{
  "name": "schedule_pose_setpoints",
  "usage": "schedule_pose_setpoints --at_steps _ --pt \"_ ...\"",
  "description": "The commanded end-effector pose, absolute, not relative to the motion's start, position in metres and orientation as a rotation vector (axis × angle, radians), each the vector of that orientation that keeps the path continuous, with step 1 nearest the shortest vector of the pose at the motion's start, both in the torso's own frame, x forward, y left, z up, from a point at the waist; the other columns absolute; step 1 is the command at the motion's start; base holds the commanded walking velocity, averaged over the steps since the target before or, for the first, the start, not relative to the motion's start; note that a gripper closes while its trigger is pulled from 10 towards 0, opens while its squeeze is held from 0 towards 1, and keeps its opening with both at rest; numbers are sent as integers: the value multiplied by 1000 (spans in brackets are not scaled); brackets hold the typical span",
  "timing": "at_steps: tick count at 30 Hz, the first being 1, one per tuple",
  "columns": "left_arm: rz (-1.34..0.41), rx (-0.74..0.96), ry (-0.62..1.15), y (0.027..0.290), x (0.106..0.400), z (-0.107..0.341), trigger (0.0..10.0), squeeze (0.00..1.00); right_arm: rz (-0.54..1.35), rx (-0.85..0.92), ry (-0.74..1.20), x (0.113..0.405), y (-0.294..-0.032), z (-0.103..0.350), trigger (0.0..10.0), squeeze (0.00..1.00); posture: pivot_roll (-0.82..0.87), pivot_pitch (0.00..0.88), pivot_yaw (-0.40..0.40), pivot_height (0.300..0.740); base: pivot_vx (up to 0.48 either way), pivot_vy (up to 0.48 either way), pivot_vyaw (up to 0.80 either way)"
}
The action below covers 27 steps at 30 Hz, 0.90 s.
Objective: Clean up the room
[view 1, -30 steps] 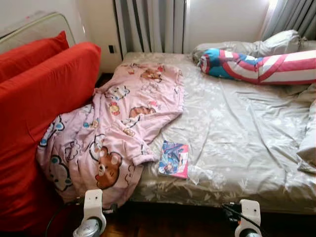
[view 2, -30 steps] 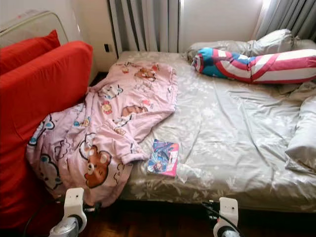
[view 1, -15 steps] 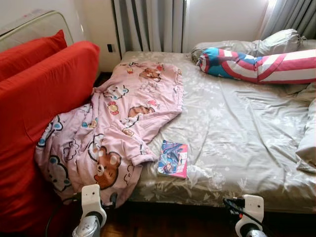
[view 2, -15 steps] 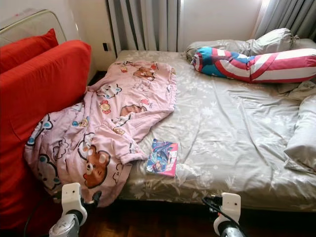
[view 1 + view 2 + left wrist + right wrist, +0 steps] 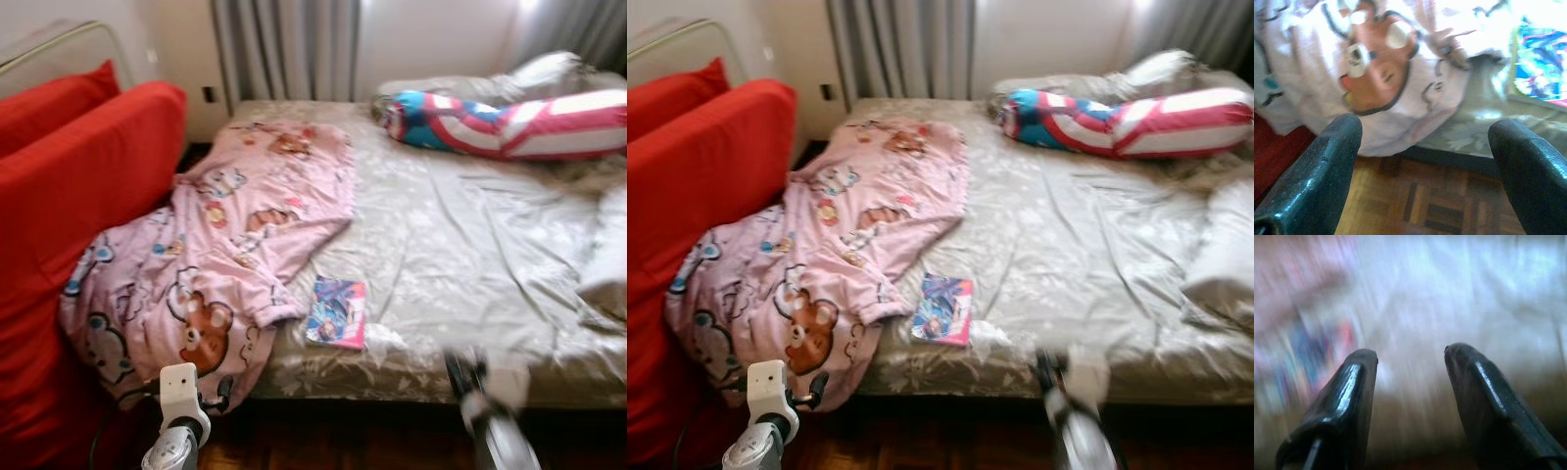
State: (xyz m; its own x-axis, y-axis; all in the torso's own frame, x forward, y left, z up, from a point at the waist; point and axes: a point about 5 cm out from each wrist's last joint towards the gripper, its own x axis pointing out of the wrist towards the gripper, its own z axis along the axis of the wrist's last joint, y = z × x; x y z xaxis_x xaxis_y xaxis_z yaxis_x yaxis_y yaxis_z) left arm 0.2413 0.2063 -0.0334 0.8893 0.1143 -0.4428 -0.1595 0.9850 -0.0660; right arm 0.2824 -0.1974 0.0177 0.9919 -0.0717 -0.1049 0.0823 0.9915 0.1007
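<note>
Pink bear-print blanket [image 5: 220, 264] lies crumpled on left part of bed [image 5: 470, 245], one end hanging over front edge against red sofa [image 5: 78, 196]. Colourful book [image 5: 336, 311] lies flat on grey sheet, just beside blanket's lower edge, near bed's front edge. Striped bolster [image 5: 509, 122] lies across head of bed. Left gripper [image 5: 1425, 161] low over wooden floor [image 5: 1420, 200] before blanket, fingers wide apart, nothing between. Right gripper [image 5: 1409, 382] blurred, before bed edge, fingers apart, holding nothing.

The bed [image 5: 460, 245] fills the frame's middle and right. A pink blanket [image 5: 225, 255] (bear print) drapes its left edge. A book [image 5: 336, 312] lies lower centre, a striped bolster [image 5: 500, 124] upper right.
</note>
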Motion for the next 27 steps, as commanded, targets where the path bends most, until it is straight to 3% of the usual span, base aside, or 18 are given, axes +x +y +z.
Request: schedule_pose_setpoints --at_steps 1,21,22,23,24,27 --pt "154 -114 455 207 237 -36 10000 0 -44 54 -103 311 -189 62 10000 0 -32 0 -7 740 0 0 0" --pt "139 -114 368 207 240 -28 10000 0 -70 38 -78 312 -198 61 10000 0 -37 0 -13 740 0 0 0" --pt "86 38 111 211 308 40 10000 0 -72 39 -76 312 -199 61 10000 0 -37 0 -13 740 0 0 0" --pt "86 38 111 211 308 40 10000 0 -72 39 -76 312 -199 61 10000 0 -37 0 -13 740 0 0 0" --pt "47 11 -67 204 336 83 10000 0 -73 40 -72 312 -199 60 10000 0 -26 0 -16 740 0 0 0" --pt "17 1 -183 196 344 104 10000 0 -75 44 -66 312 -199 60 10000 0 -28 0 -15 740 0 0 0"
